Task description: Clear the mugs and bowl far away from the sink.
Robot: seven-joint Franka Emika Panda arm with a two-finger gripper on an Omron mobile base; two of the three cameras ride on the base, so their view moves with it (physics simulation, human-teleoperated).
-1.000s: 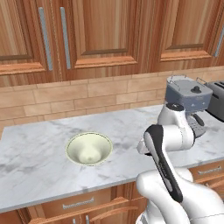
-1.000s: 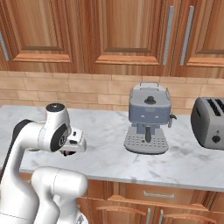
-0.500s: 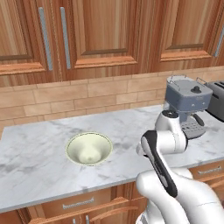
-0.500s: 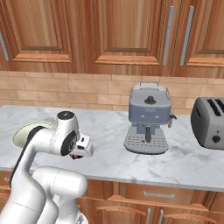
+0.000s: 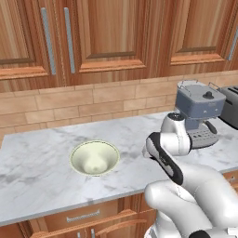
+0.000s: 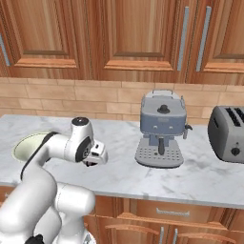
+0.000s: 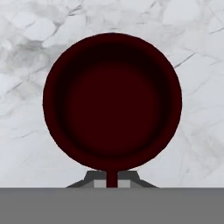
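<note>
Light is even and bright across both base views, soft and diffuse, with no clear single source. Shadows are faint: a slight dark patch under the coffee machine [image 6: 160,143] and shading inside the bowl [image 5: 94,158]. No glare on the marble table [image 6: 200,178]. Edges look slightly soft and low in detail. In the hand view the mug [image 7: 112,101] has a very dark interior.

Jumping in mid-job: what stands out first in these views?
The dark red mug dominates the hand view, seen from above, held by its handle in the shut gripper over the marble counter. To the arm's left sits the cream bowl; to its right, a grey coffee machine and toaster.
</note>
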